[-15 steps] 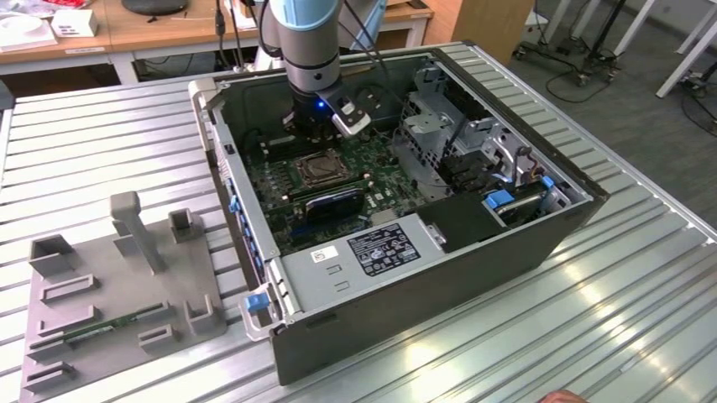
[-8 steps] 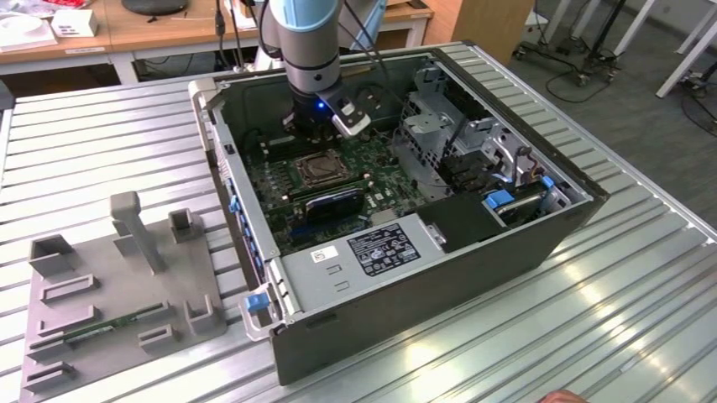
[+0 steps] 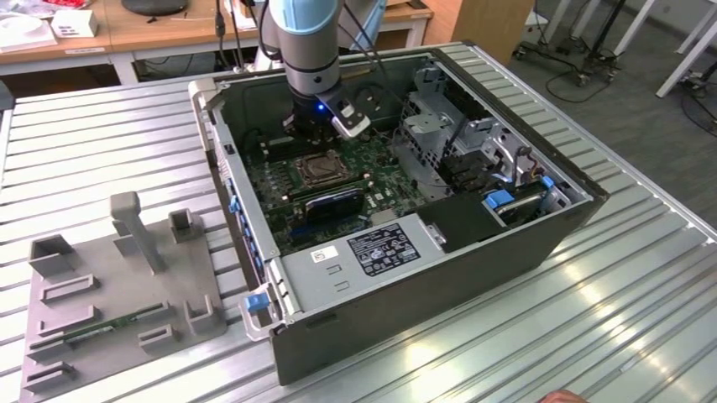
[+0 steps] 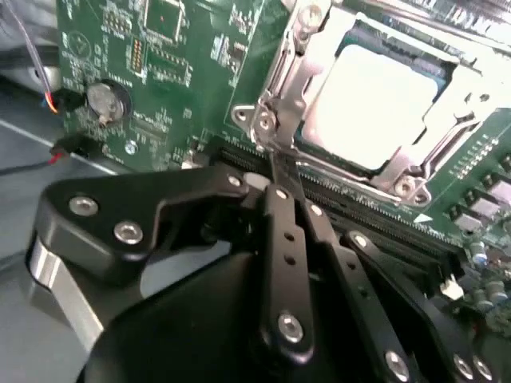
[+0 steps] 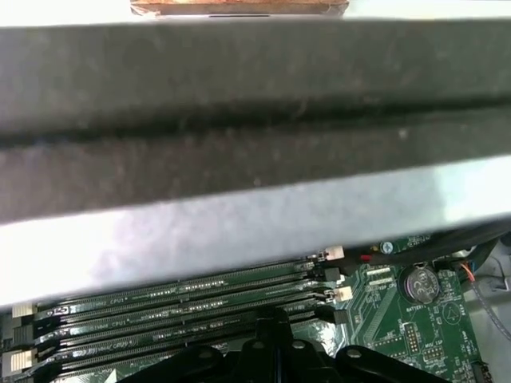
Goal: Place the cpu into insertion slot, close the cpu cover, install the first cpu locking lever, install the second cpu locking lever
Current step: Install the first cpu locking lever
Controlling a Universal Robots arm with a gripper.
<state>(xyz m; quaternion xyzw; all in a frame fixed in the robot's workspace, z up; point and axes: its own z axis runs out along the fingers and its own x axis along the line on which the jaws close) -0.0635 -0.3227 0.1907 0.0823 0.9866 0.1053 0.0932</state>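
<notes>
The cpu [image 4: 375, 96], a pale silver-grey square, lies seated in the insertion slot [image 3: 317, 170] on the green motherboard [image 4: 184, 48]. The cpu cover [image 4: 411, 171], a silvery frame, lies flat over the cpu's edges. My gripper [image 4: 271, 159] is shut, its black fingers [image 4: 279, 231] pressed together. Their tip touches the silvery metal hinge corner [image 4: 263, 124] of the cover, beside a thin lever arm [image 4: 279, 72] that runs along the frame's edge. In the exterior view the gripper [image 3: 305, 141] reaches down into the open computer case, just behind the slot.
Long black memory slots [image 4: 375, 215] [image 5: 184, 299] run beside the socket, under my fingers. A coin battery [image 4: 108, 100] sits nearby. The case wall [image 5: 239, 120] stands close. A drive cage [image 3: 437, 126] and power supply [image 3: 370, 252] crowd the case. A grey fixture tray [image 3: 112, 285] lies at the exterior view's left.
</notes>
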